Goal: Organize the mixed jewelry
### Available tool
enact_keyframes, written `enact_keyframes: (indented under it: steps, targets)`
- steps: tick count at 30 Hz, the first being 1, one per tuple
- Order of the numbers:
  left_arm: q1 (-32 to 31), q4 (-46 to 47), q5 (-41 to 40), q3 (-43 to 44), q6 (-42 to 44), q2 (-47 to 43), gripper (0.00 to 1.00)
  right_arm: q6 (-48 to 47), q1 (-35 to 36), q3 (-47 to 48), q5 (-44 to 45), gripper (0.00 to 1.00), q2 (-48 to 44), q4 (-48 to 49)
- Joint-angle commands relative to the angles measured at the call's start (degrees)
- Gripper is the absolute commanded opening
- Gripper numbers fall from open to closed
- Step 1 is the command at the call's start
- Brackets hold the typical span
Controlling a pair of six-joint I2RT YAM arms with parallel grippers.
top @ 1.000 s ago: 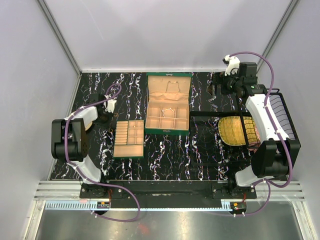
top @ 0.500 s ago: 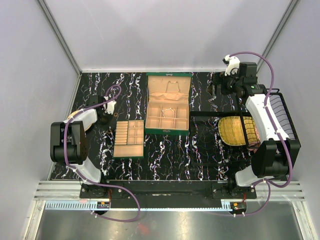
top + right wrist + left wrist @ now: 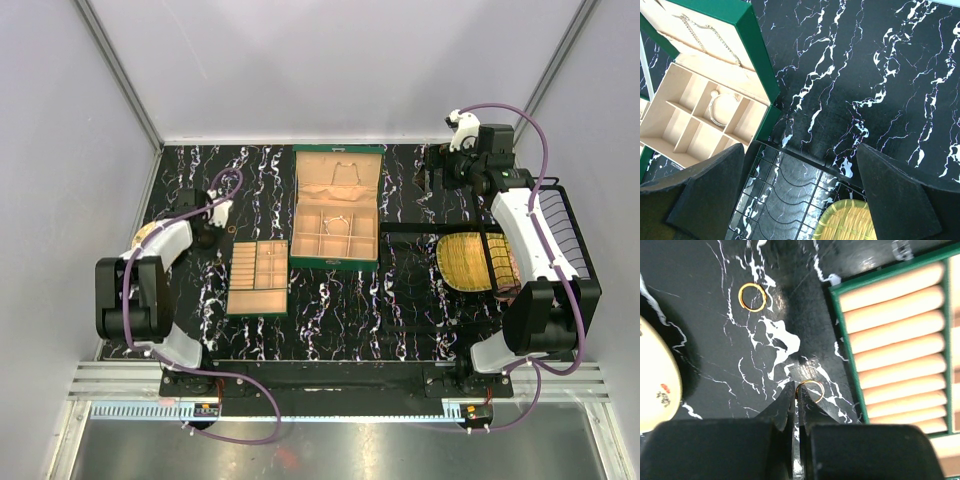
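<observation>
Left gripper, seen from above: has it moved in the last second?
Yes. The left gripper has shifted slightly left, away from the tan tray, and its arm's elbow has swung left and nearer the bases.

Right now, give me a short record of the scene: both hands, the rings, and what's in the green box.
left hand: shut, tips at rim of near gold ring; pinch uncertain
right hand: open, holding nothing, beside green box
far gold ring: loose on table
bracelet: in a box compartment
chain: on the box lid's lining
tray: beside near gold ring
</observation>
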Motion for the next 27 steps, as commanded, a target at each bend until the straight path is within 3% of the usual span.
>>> enact_keyframes:
  steps: [1,13,20,27]
  targets:
    - [-2.3,0.3,-2.7,0.2,1.4,-8.0,0.00,0.0,0.2,0.6,-1.1,1.00,0.0,1.3]
    - [-18.8,11.0,-20.4,-4.6,5.4,-14.9,0.00,0.1,0.2,0.7,-1.1,1.00,-0.5,1.2]
    - [-24.9,25.9,-32.6,-12.3,12.7,-16.0,0.00,0.1,0.2,0.6,-0.9,1.00,-0.2,1.3]
    - [-29.8,37.8,-37.0,-18.1,18.0,-18.2,0.00,0.0,0.1,0.6,-0.5,1.00,0.3,1.1]
